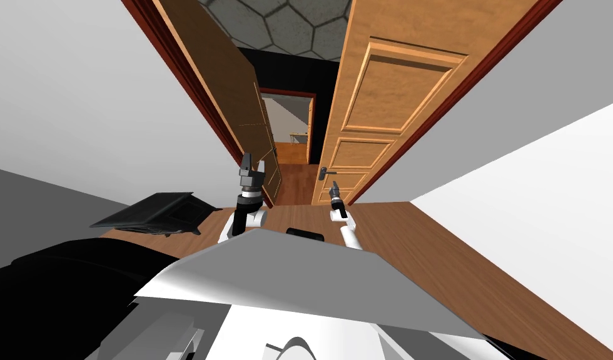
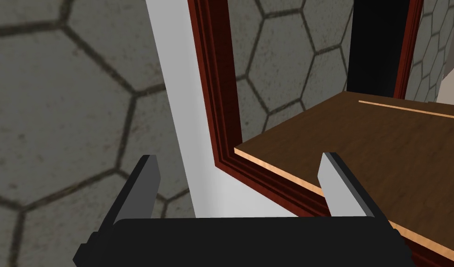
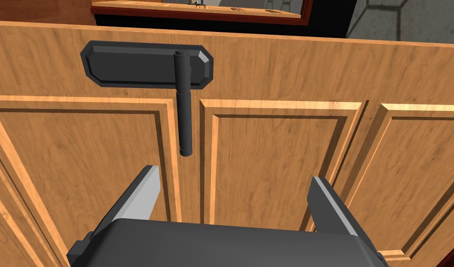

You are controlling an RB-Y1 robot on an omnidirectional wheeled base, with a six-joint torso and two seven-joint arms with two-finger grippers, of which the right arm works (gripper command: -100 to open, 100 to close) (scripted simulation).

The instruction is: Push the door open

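The right arm reaches forward and low toward the panelled wooden door (image 3: 277, 153), which stands at the right side of the doorway, straight before the right pincer (image 3: 233, 178). Its 2 fingers are spread and point at the panels near the dark handle (image 3: 185, 120). The left arm is held higher; the left pincer (image 2: 238, 160), also spread, faces the dark red door frame (image 2: 212, 92) and a darker door leaf (image 2: 383, 139).

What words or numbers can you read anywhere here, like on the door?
None: there are no words, numbers or signs to read anywhere.
The wooden door has plain panels, its dark handle plate bears no marking, and the grey hexagon-patterned surface carries only lines.
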